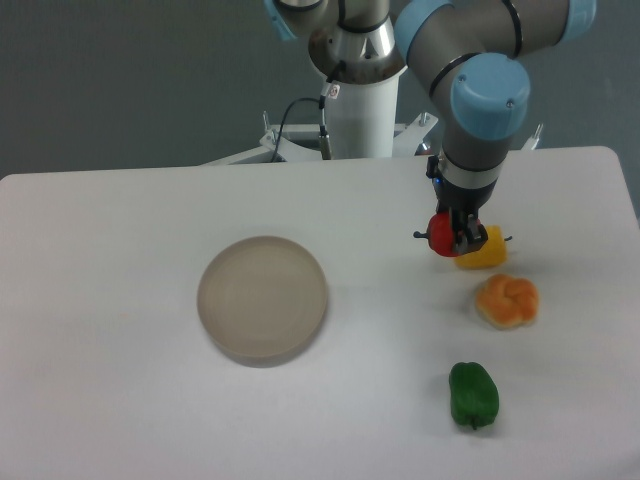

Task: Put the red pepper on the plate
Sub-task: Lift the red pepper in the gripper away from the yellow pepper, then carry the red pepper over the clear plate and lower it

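- We found the jaws of the gripper [455, 236] closed on the red pepper [441, 235], which was at the right of the white tabletop [120, 400], partly hidden by the fingers.
- We could not tell whether the pepper touched the tabletop.
- A yellow pepper [485, 250] lay just beside it in the image.
- We noted an orange pepper [507, 301] and a green pepper [473, 394] nearer the camera.
- The plate [262, 298] stood well apart, to the left.

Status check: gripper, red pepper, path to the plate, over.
Gripper shut on red pepper, beside yellow pepper in the image. Plate bare, off to the image left. Nothing between them; orange pepper and green pepper sit off the path.
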